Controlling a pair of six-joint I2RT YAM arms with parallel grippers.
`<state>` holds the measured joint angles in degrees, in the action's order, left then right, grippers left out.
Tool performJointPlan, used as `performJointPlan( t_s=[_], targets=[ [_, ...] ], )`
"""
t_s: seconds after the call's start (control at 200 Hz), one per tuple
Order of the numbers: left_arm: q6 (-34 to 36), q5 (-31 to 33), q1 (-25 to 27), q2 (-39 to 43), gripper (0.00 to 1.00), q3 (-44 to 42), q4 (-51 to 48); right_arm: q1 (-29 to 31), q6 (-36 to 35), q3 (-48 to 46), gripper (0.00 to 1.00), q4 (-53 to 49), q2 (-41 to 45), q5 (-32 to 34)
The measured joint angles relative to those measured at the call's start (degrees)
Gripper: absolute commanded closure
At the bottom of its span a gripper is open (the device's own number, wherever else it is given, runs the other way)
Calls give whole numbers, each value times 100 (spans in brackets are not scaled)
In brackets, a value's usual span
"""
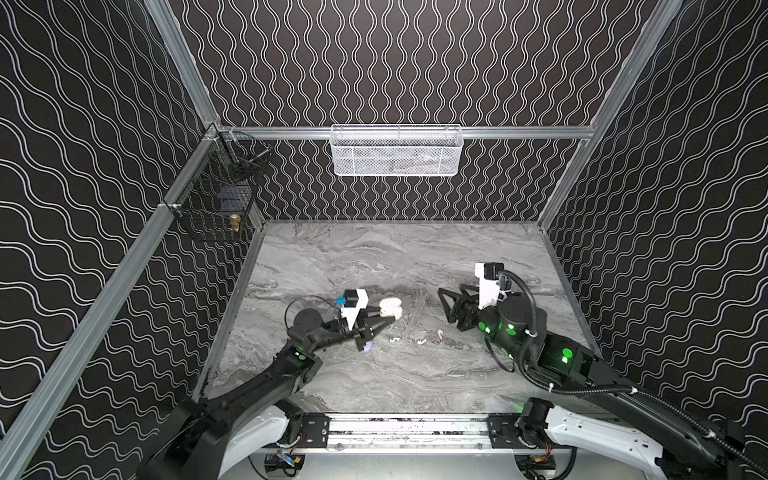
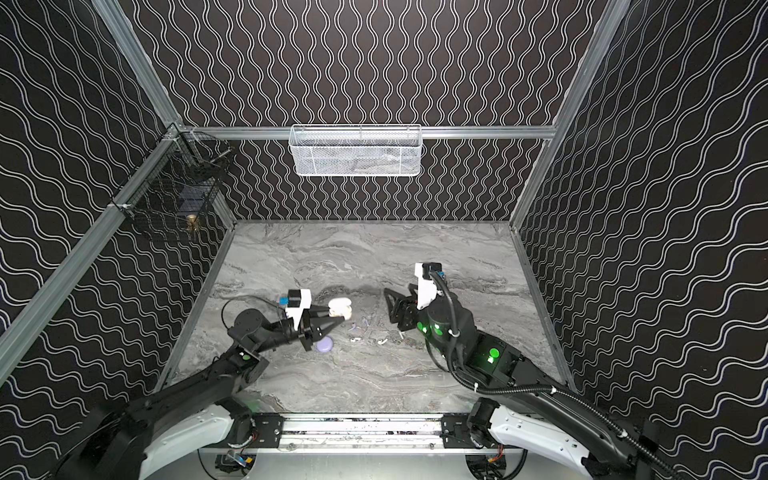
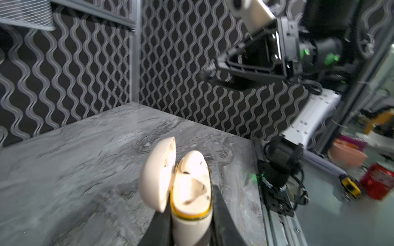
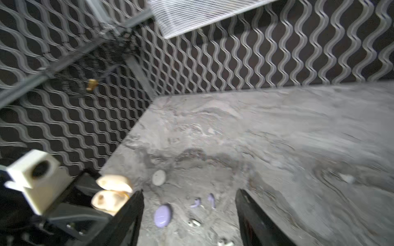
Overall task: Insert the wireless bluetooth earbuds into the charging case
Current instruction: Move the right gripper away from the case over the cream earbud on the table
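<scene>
Jaws on our left gripper (image 3: 191, 221) pinch tight on the bottom half of the cream charging case (image 3: 191, 198), with one black finger on each side. We hold it up off the grey table (image 1: 374, 257) with its lid (image 3: 157, 174) flipped open, so the holes face out and our other arm can reach them. One pale bud looks like it sits inside it, but the picture is blurry, so we cannot be sure. Our right gripper (image 4: 188, 191) has its jaws wide apart with nothing between them. It hangs over the table near the loose wireless bluetooth earbuds (image 1: 422, 341), close to the cream case but not touching it. We think wide jaws make sense here, because the buds are tiny and we need room to come down around one. Two lavender buds (image 4: 211, 200) lie side by side on the table, and white buds (image 4: 194, 222) lie near them. A shut lavender case (image 4: 163, 215) rests just beside them. We think the purple pair belongs in that one, so it may need opening first.
</scene>
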<state>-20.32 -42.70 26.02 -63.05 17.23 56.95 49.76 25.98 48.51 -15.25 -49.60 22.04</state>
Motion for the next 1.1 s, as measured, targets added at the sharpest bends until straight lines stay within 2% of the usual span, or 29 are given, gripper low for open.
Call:
performJointPlan(
  t_s=[0.07, 0.155, 0.295, 0.445, 0.681, 0.921, 1.096],
  targets=[
    [-601, -179, -407, -671, 100, -94, 831, -566, 192, -197, 34, -245, -278, -229],
    [-1137, -448, -588, -1250, 100, -140, 1609, -922, 339, -481, 33, -514, -656, -750],
    [-1399, -592, -643, -1397, 100, -70, 2109, -1217, 450, -673, 33, -533, -1449, -1550],
    [-1174, -535, -647, -933, 100, -28, 1672, -1392, 459, -514, 33, -533, -2461, -2194],
    [-592, -286, -610, -267, 100, 0, 625, -1458, 173, -66, 34, -544, -3491, -2695],
    [-358, -240, -542, -229, 100, 0, 334, -1462, -11, 162, 36, -715, -4061, -2719],
    [-332, -216, -538, -94, 100, 0, 232, -1462, -151, 354, 42, -855, -4459, -2647]
  ],
)
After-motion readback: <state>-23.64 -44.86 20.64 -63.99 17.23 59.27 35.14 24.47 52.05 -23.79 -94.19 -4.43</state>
